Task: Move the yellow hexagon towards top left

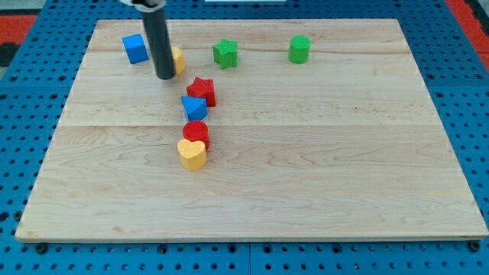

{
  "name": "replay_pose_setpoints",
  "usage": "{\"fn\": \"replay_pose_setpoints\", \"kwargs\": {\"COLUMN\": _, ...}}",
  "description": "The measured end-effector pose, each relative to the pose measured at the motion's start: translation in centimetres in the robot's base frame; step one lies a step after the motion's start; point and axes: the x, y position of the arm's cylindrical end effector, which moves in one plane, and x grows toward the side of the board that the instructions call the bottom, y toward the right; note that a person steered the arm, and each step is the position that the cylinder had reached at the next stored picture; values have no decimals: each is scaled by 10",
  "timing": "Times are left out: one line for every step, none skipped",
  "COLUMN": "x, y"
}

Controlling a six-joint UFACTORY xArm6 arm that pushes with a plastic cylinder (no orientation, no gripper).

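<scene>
The yellow hexagon (177, 59) is sitting near the top left of the wooden board (321, 153), and most of it is hiding behind the dark rod, so only its right edge is showing and its shape cannot really be made out. The rod is standing upright in front of it, and my tip (165, 77) is resting on the board just at the hexagon's lower left, seemingly touching it, though the contact itself cannot be confirmed. The arm is carrying no fingers at all, only this straight rod, so nothing is being gripped. Just to the view's left of the rod, a blue block (135, 48), roughly cube-like, is lying close to the board's top edge. To the view's right of the hexagon, a green star (225, 53) is sitting apart from it, and farther right a green cylinder (299, 49) is standing well away. Below the hexagon, a chain of four blocks is running down toward the board's middle: a red star (202, 90) is touching a blue block (194, 107) of unclear shape just under it, then a red round-topped block (196, 132) follows, and a yellow heart (192, 153) is pressing against that one's lower edge. The board is lying on a blue perforated table (30, 145).
</scene>
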Motion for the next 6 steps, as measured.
{"fn": "replay_pose_setpoints", "kwargs": {"x": -11, "y": 2}}
{"fn": "replay_pose_setpoints", "kwargs": {"x": -9, "y": 9}}
{"fn": "replay_pose_setpoints", "kwargs": {"x": -9, "y": 14}}
{"fn": "replay_pose_setpoints", "kwargs": {"x": -11, "y": 18}}
{"fn": "replay_pose_setpoints", "kwargs": {"x": -13, "y": 21}}
{"fn": "replay_pose_setpoints", "kwargs": {"x": -13, "y": 24}}
